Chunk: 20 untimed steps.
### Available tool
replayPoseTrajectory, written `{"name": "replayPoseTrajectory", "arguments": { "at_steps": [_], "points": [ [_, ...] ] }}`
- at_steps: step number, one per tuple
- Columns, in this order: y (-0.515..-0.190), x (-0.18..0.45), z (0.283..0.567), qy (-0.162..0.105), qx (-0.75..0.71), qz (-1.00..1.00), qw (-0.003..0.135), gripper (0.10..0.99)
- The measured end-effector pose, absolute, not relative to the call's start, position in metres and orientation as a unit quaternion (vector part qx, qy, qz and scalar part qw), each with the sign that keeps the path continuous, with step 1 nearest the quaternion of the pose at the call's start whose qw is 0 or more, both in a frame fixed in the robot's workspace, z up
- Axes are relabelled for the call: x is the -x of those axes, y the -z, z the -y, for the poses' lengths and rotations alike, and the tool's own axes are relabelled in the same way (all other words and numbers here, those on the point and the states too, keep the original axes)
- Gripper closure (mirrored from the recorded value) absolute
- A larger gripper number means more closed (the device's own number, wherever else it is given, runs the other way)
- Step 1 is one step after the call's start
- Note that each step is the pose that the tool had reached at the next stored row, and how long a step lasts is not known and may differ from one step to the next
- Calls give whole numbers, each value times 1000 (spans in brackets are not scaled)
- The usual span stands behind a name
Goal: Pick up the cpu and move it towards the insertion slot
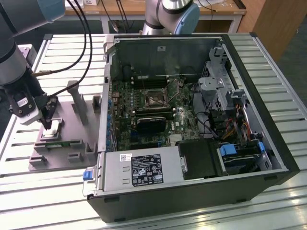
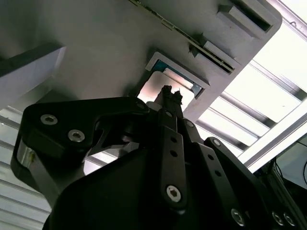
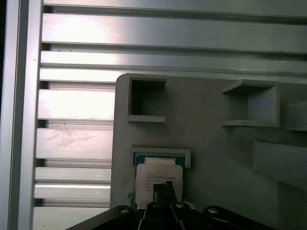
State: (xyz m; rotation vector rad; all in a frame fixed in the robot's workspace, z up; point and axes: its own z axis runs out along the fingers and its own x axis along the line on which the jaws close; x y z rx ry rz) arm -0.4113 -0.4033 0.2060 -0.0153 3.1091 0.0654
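Gripper [image 1: 48, 125] low over the grey fixture [image 1: 72, 154] at the exterior view's left. Tips drawn together into one narrow point, nothing clamped betw. them. In both wrist views that point sits over the middle of the cpu [image 3: 153, 173]; touching or just above, can't tell. Cpu lies flat in its framed recess [image 3: 160, 153], pale top up, not lifted. Judgement: the pick is the step in hand, task barely begun. To do it well, keep the approach square to the chip's top and centred, and lift straight out so the thin edge doesn't catch the recess wall; a tilt would likely jam or drop it. Around: green memory stick [image 1: 61, 143] lies in the fixture just beside the cpu, on the side nearer the exterior camera. Fixture uprights [image 1: 76, 103] stand betw. cpu and the open computer case [image 1: 192, 191]. Insertion slot [image 1: 154, 98] sits well apart, deep inside on the board. In the way, by my reading: the uprights, the case's near wall [image 1: 106, 96], and the arm's own cables [image 1: 88, 48] hanging over the route.
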Motion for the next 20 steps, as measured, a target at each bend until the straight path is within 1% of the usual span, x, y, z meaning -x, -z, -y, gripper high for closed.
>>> {"name": "replayPoseTrajectory", "arguments": {
  "at_steps": [11, 12, 15, 16, 18, 19, 20],
  "points": [
    [-203, 412, 403, -21, 5, -1000, 16, 984],
    [-203, 412, 403, -21, 5, -1000, 16, 973],
    [-203, 412, 403, -21, 5, -1000, 16, 796],
    [-203, 412, 403, -21, 5, -1000, 16, 796],
    [-203, 412, 403, -22, 5, -1000, 16, 678],
    [-203, 412, 403, -22, 5, -1000, 16, 678],
    [-203, 412, 403, -22, 5, -1000, 16, 620]
  ]
}}
